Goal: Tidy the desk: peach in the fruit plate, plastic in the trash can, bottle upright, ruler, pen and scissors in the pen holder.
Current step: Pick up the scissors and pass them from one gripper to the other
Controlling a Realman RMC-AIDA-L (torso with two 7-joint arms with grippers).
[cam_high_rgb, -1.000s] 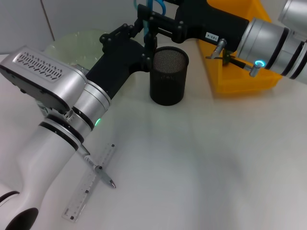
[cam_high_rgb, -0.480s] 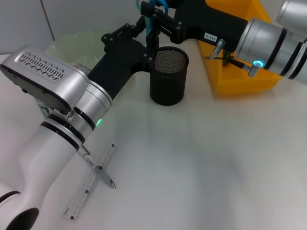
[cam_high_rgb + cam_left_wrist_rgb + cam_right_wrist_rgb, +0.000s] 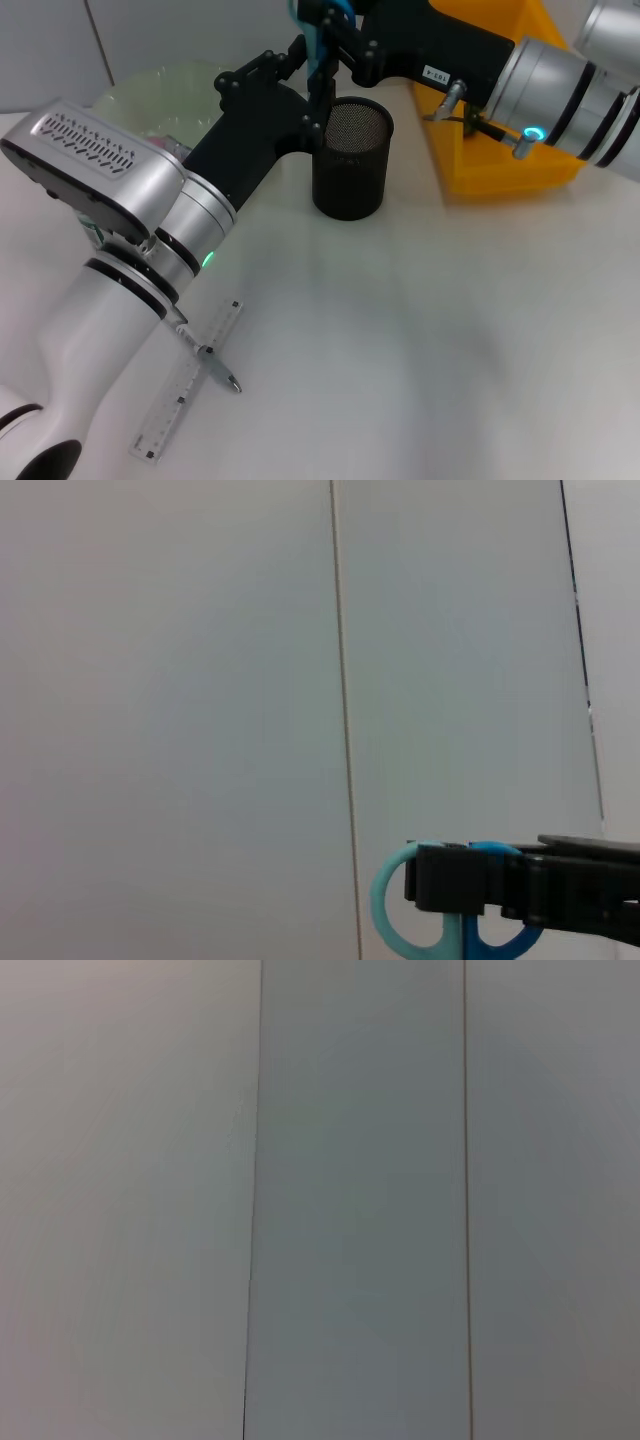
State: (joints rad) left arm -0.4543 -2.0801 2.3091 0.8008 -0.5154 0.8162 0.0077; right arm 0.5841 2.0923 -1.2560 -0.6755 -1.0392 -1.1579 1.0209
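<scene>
1. Head view: both arms meet above the black mesh pen holder (image 3: 350, 160) at the back of the counter (image 3: 420, 340). The blue-handled scissors (image 3: 322, 30) hang upright just over the holder's rim. The left gripper (image 3: 305, 95) lies beside the blades and the right gripper (image 3: 335, 45) sits at the handles. Which of them bears the load cannot be told with certainty.

2. Head view, risk: the blades appear to sit over the near-left rim, not the centre of the opening. In the inspector's judgement, a release here could catch the tips on the mesh edge, tip the light holder, or drop the scissors onto the counter. The two grippers are close and could knock each other.

3. Head view, remaining items: the ruler (image 3: 188, 380) and pen (image 3: 205, 355) lie crossed and touching on the near counter, beside the left arm. The yellow bin (image 3: 500, 150) and the pale green plate (image 3: 160, 90) are partly covered by the arms. No peach, bottle or plastic can be made out.

4. Left wrist view: the scissors' handle loops (image 3: 455, 915) are pinched by a black gripper (image 3: 520, 885), judged to be the right one. The blades are cut off.

5. Right wrist view: only a blank panelled wall; nothing of the task is visible.
</scene>
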